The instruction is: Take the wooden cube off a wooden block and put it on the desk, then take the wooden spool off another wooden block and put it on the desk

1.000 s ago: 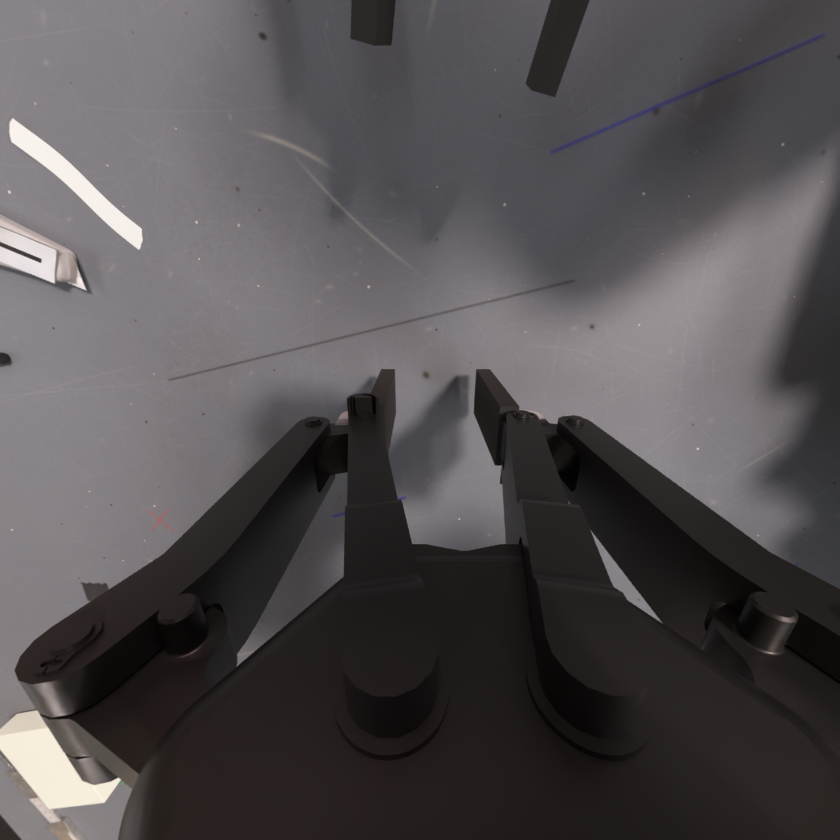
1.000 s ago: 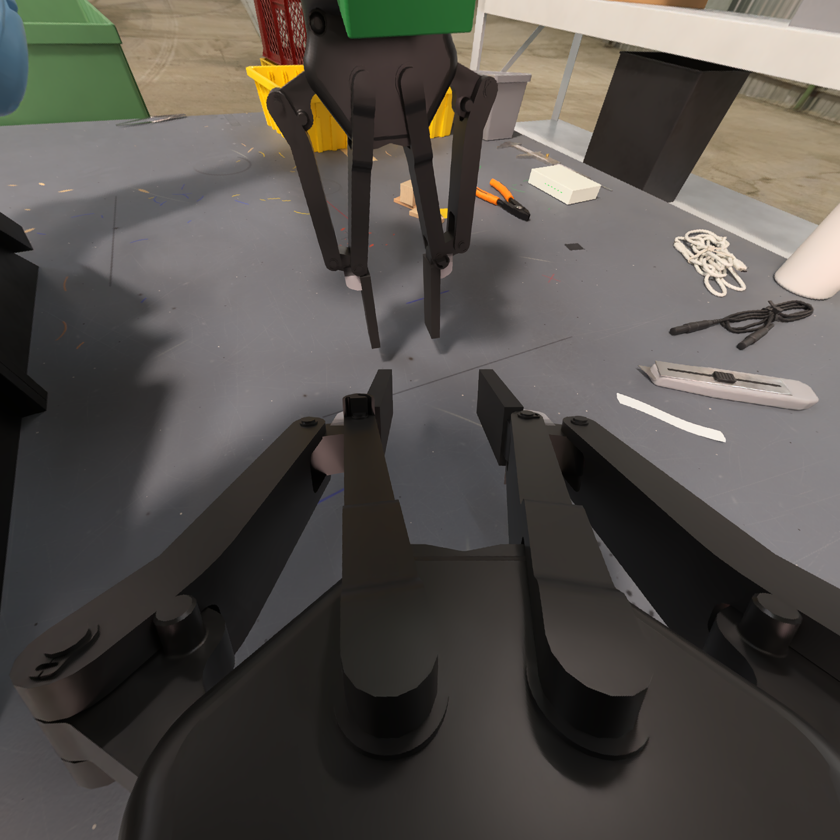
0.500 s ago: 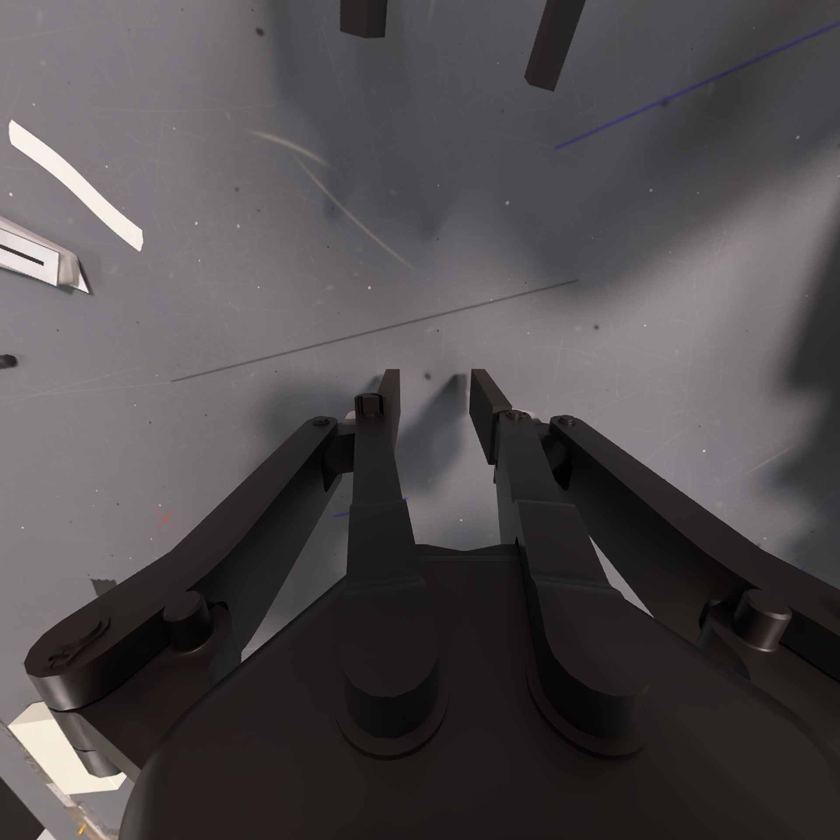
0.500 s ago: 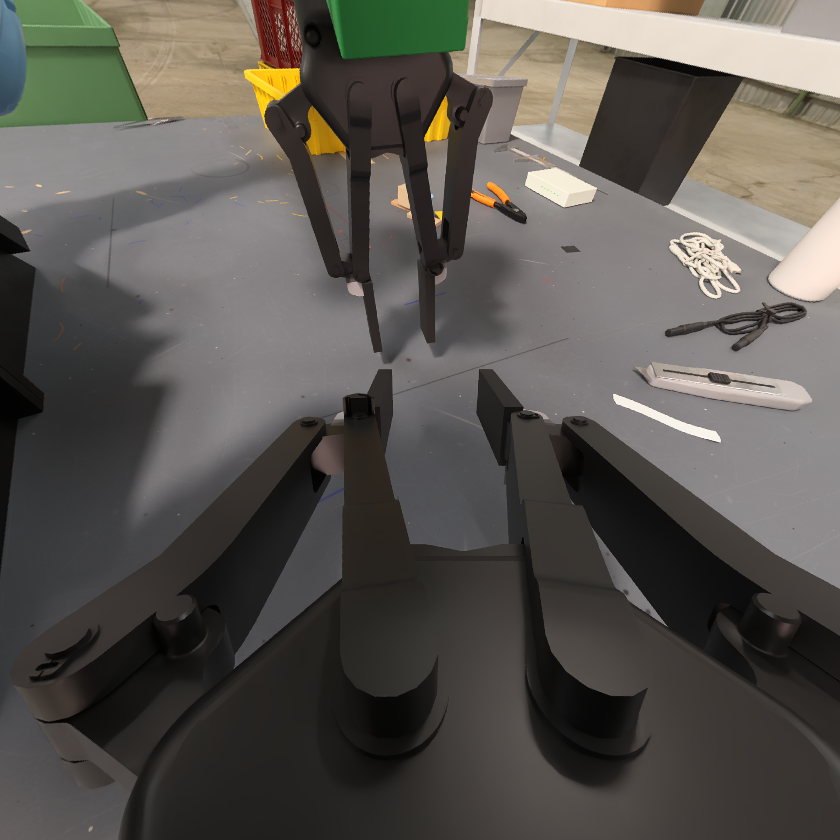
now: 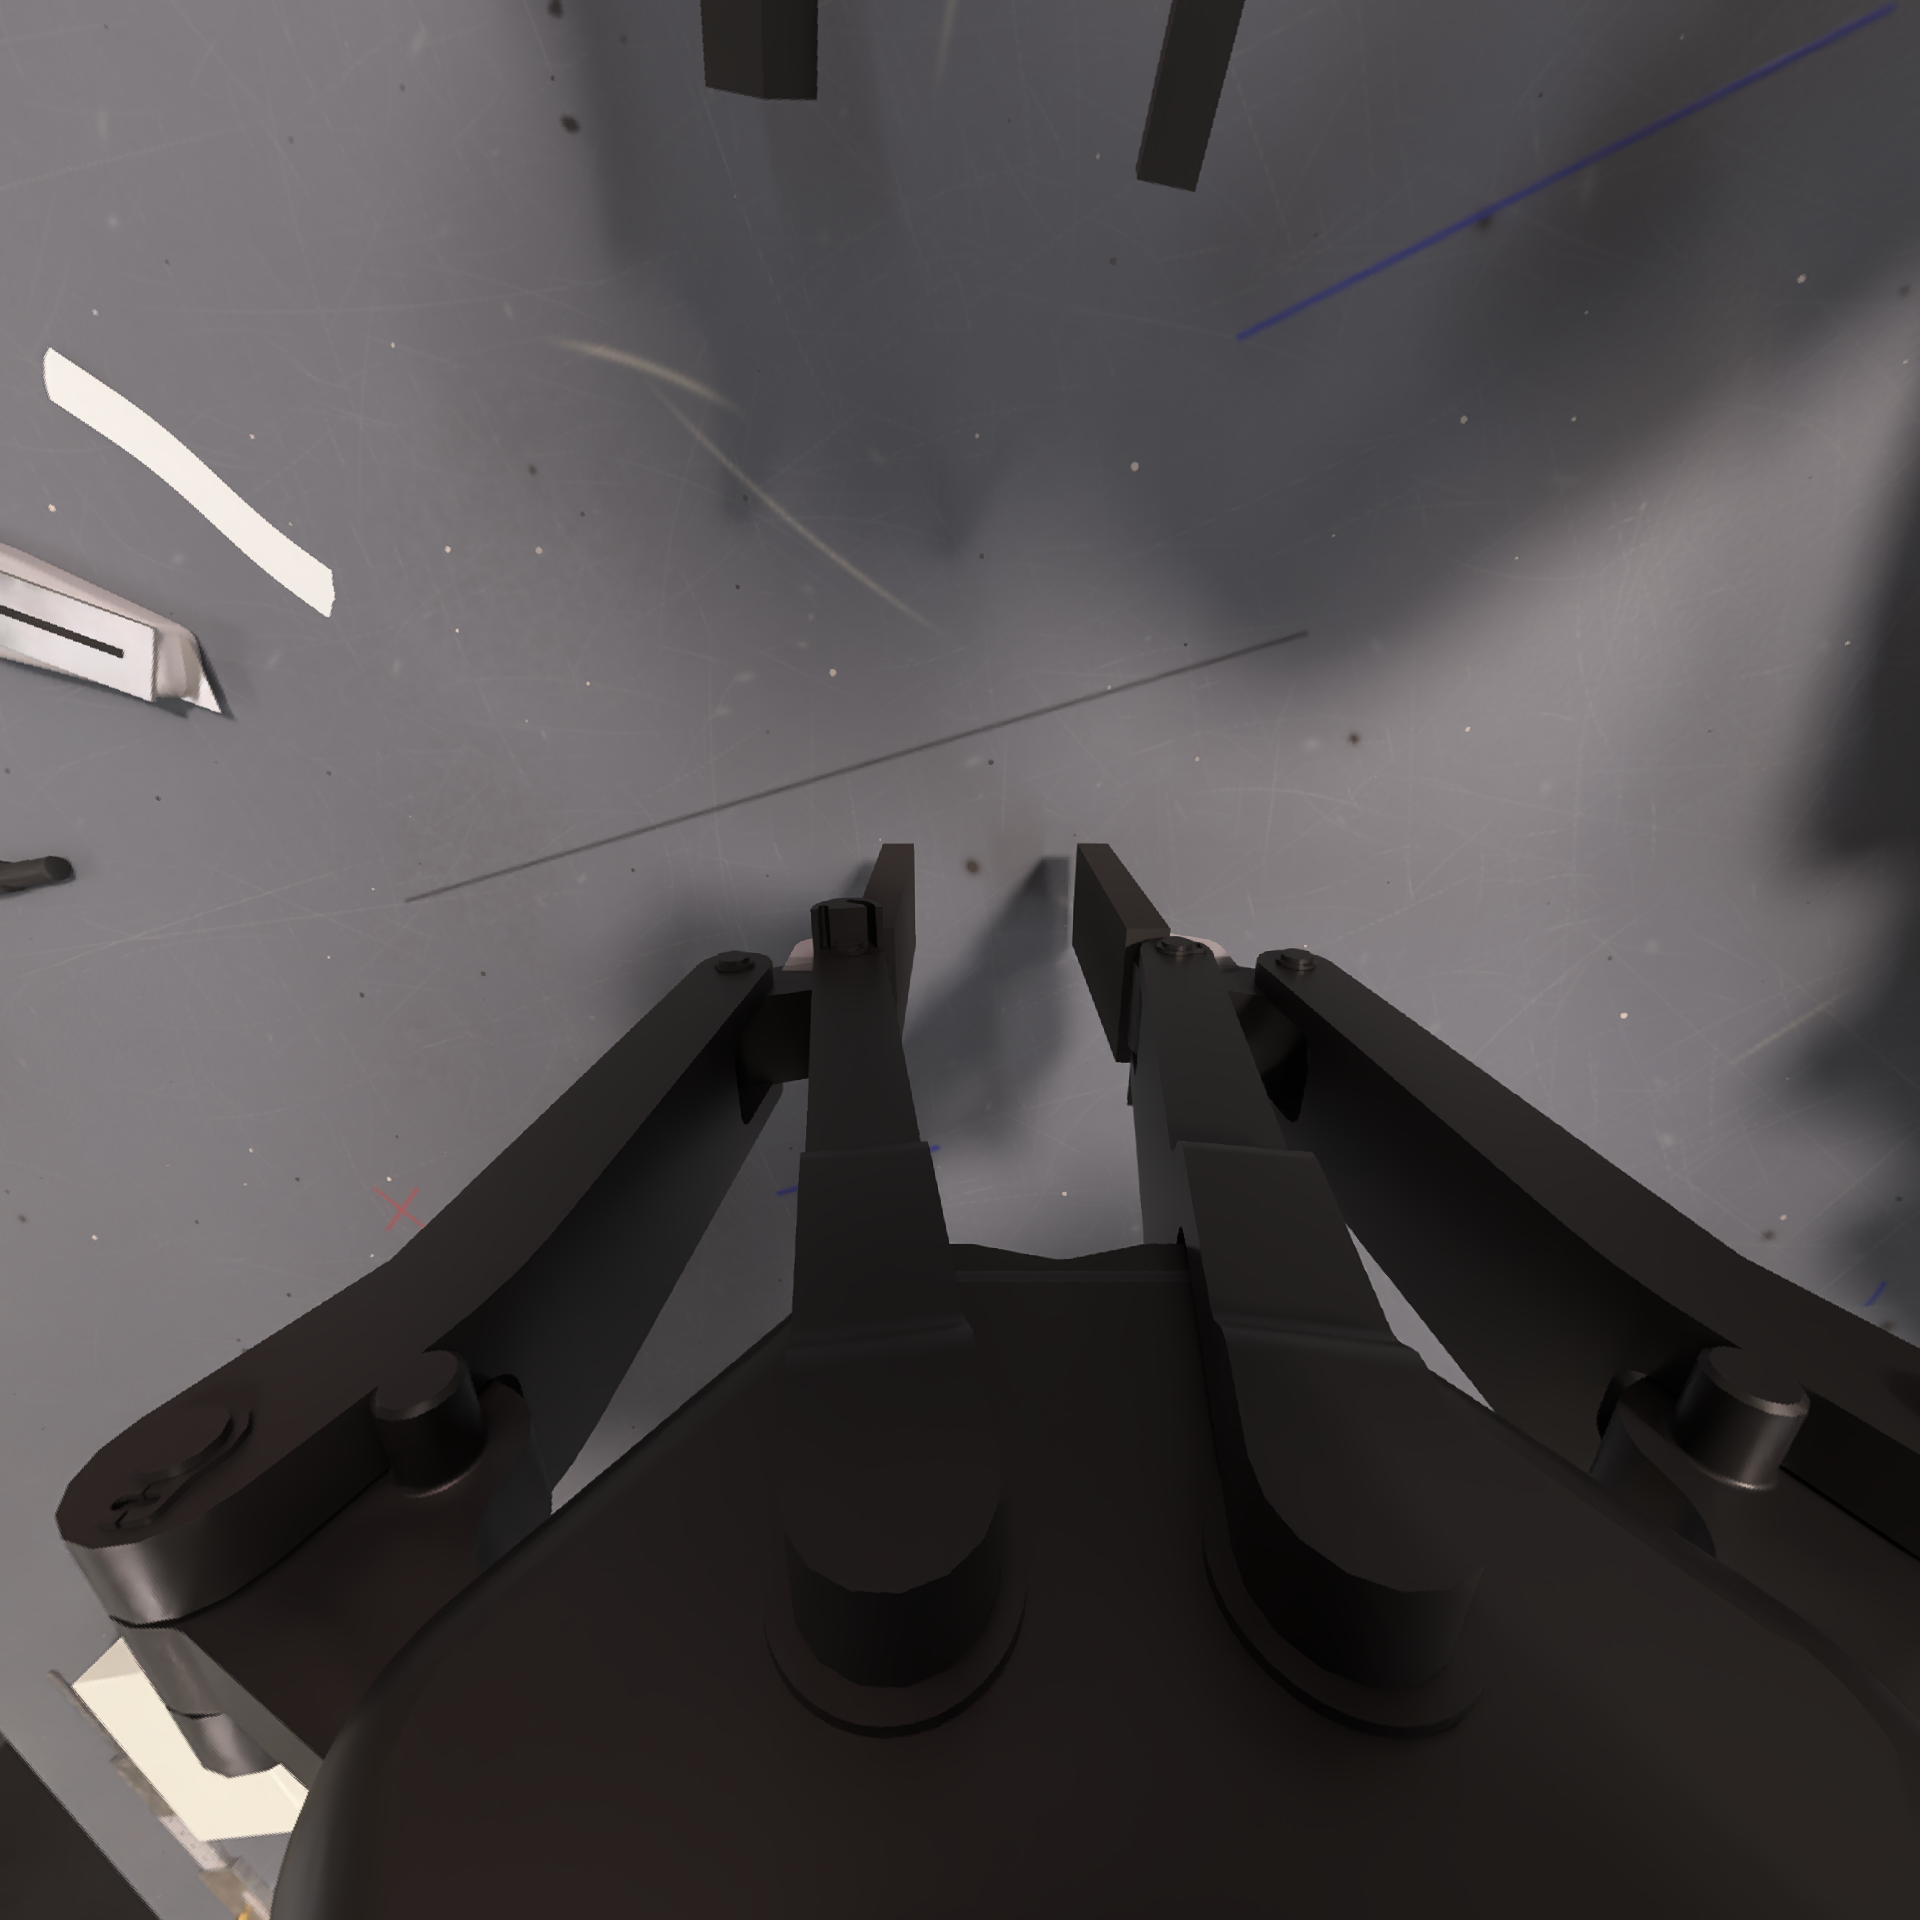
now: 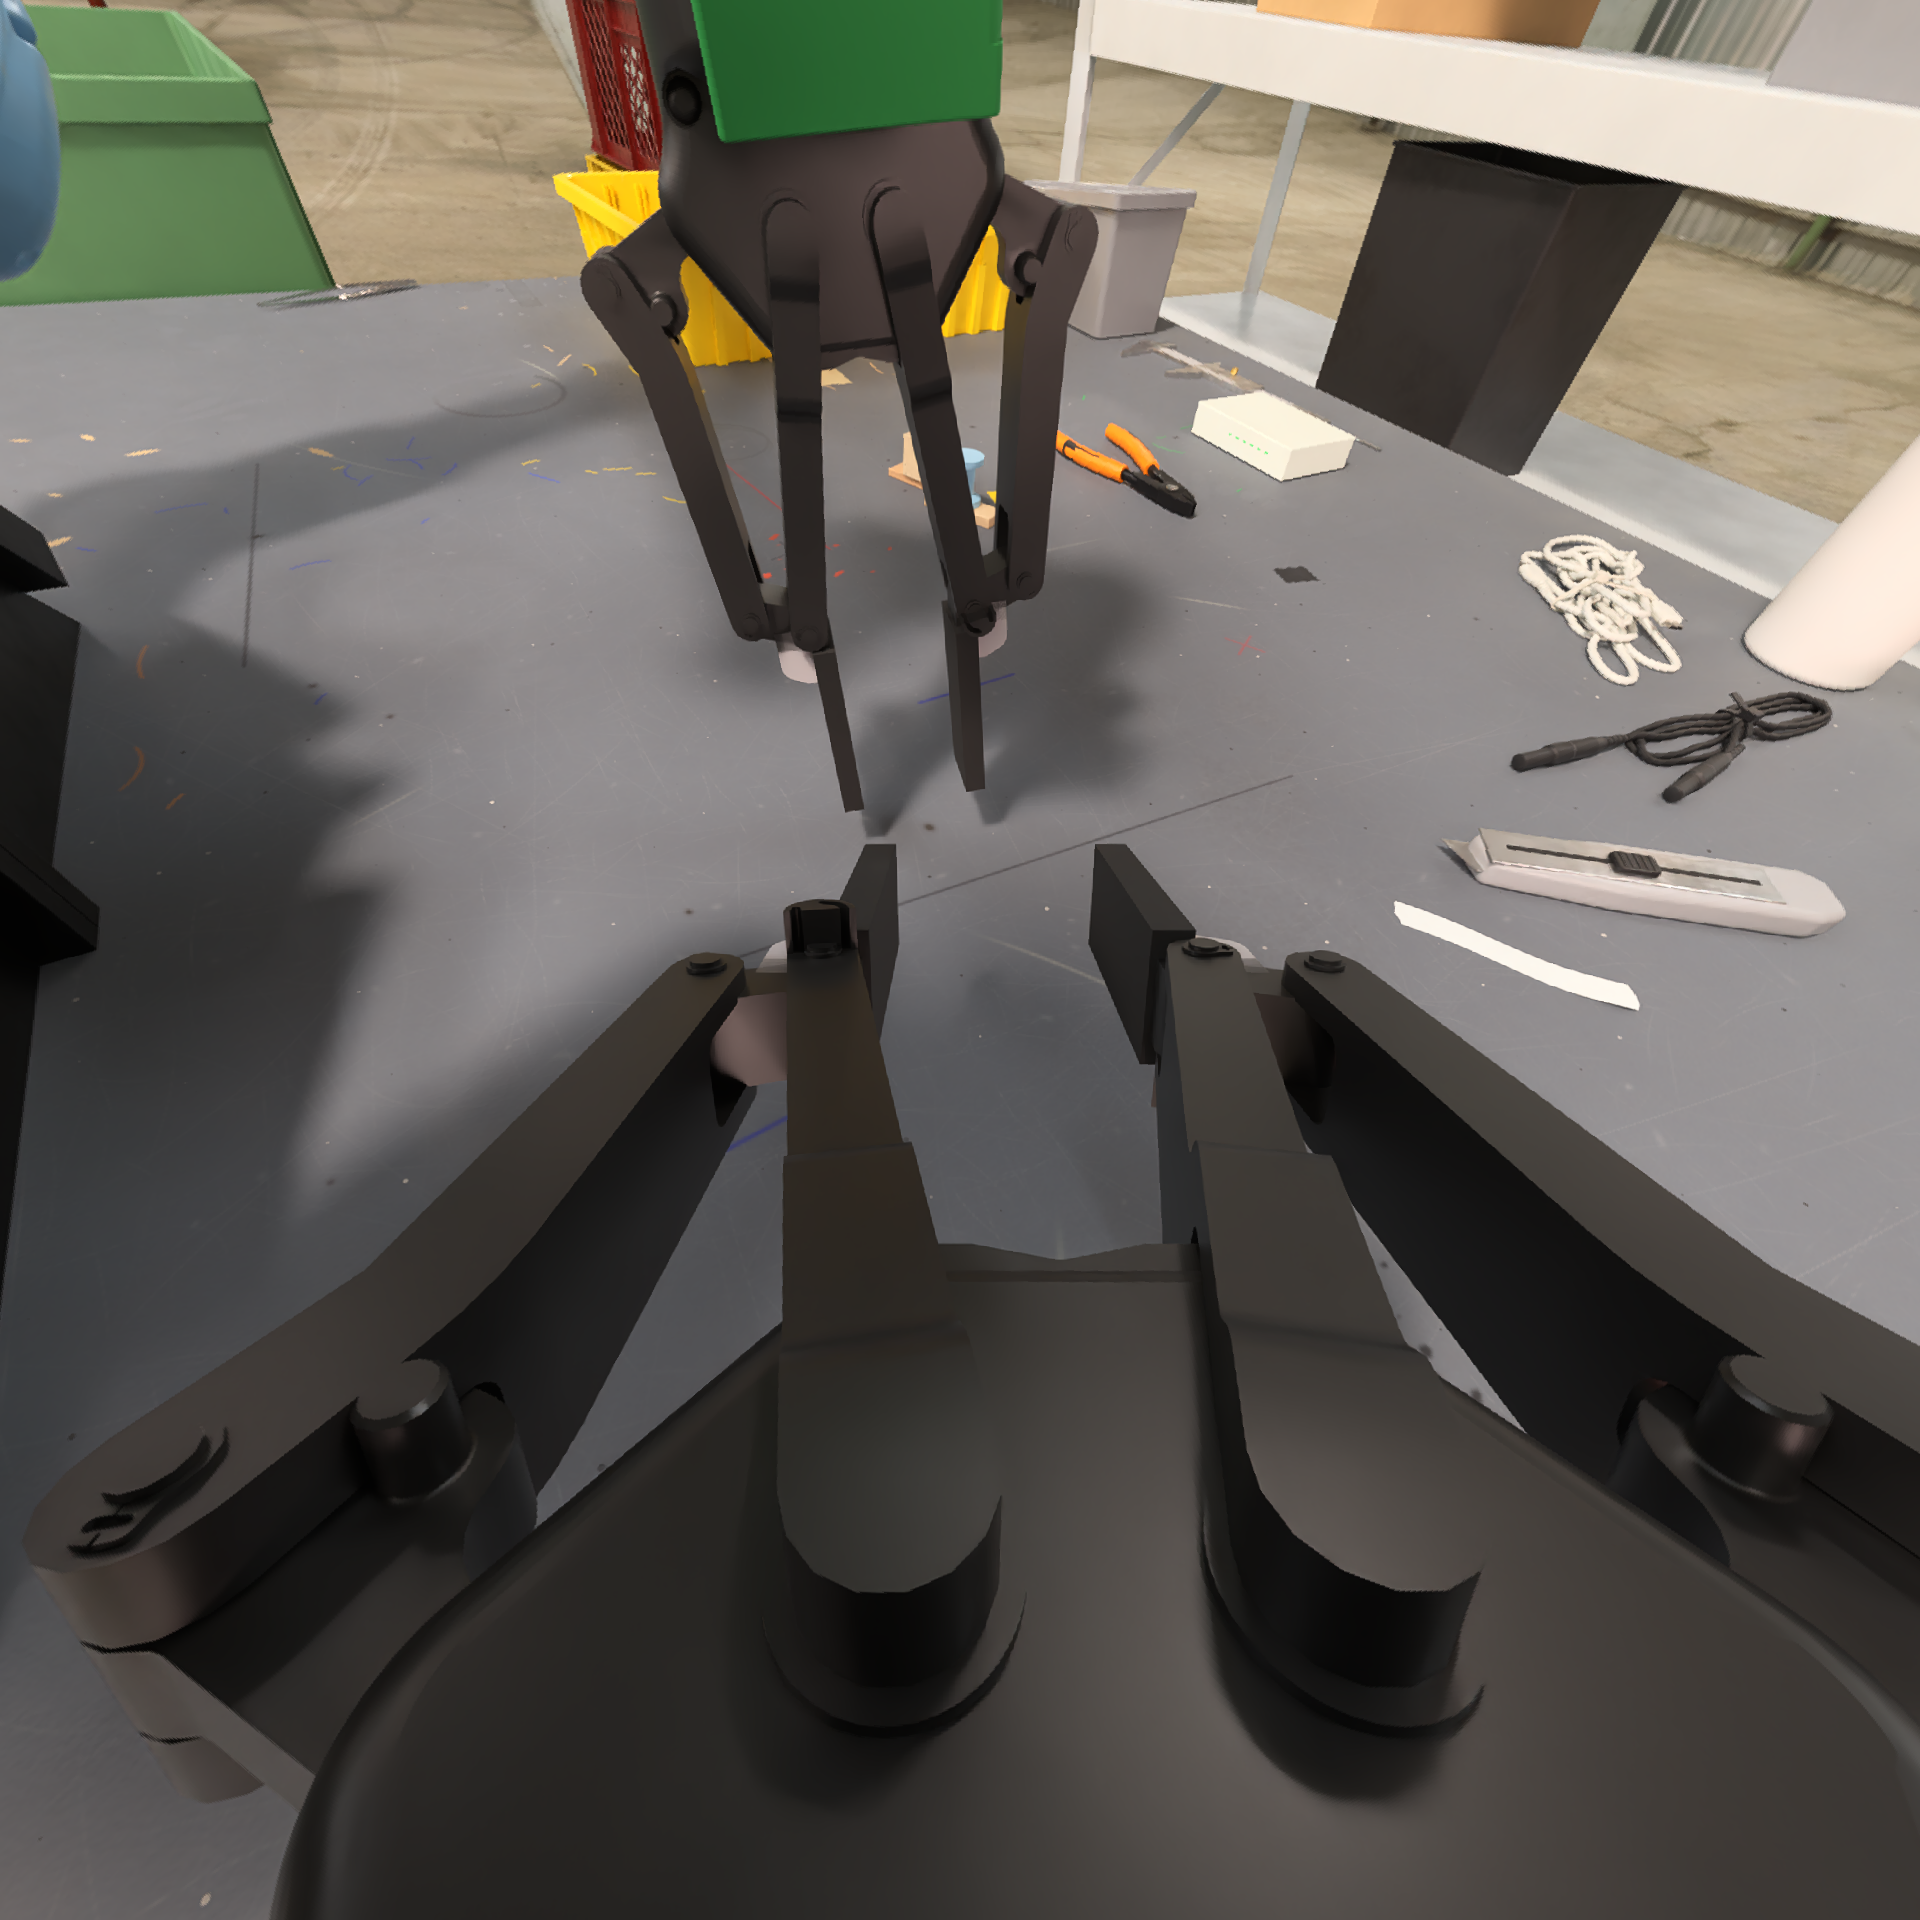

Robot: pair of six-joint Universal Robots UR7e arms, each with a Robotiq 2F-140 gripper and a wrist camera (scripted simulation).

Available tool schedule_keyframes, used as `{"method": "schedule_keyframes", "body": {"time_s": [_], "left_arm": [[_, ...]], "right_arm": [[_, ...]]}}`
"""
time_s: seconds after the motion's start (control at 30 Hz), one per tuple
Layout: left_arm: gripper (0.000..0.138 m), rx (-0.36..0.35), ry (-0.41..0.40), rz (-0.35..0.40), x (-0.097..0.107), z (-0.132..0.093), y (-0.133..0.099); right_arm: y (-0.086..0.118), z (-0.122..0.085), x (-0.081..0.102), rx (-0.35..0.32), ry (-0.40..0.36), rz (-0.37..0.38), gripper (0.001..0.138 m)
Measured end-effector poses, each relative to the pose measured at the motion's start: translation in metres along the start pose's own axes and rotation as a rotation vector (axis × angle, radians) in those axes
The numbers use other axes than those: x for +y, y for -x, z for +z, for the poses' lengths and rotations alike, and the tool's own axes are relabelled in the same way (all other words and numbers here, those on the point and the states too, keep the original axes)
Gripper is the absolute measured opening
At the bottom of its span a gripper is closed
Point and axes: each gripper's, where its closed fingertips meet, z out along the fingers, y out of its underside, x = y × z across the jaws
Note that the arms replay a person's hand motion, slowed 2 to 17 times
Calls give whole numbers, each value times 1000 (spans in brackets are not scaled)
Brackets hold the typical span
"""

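My left gripper point(image 5: 992, 883) hangs over bare grey desk point(image 5: 1455, 831), its jaws a little apart with nothing between them. It also shows in the right wrist view point(image 6: 909, 795), pointing down just ahead of my right gripper point(image 6: 997, 883), which is open and empty low over the desk point(image 6: 468, 935). Small tan wooden pieces point(image 6: 912, 462) with a pale blue part lie far back on the desk, mostly hidden behind the left gripper's fingers. I cannot tell the cube, spool or blocks apart. The right gripper's fingertips point(image 5: 1179, 99) show at the top of the left wrist view.
To the right lie a grey utility knife point(image 6: 1652, 883), a white strip point(image 6: 1507, 956), a black cable point(image 6: 1704, 732), white rope point(image 6: 1600, 613), a white box point(image 6: 1273, 436) and orange pliers point(image 6: 1127, 468). A black box point(image 6: 31, 779) stands at the left edge.
The left gripper's fingers have drawn slightly closer together and that gripper has shifted a little. The right gripper has hardly moved.
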Motion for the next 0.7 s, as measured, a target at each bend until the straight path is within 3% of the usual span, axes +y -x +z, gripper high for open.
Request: {"method": "schedule_keyframes", "body": {"time_s": [0.7], "left_arm": [[45, -55, -63, -27, -1, -16, 3]], "right_arm": [[-1, 0, 0, 3, -2, 2, 50]]}}
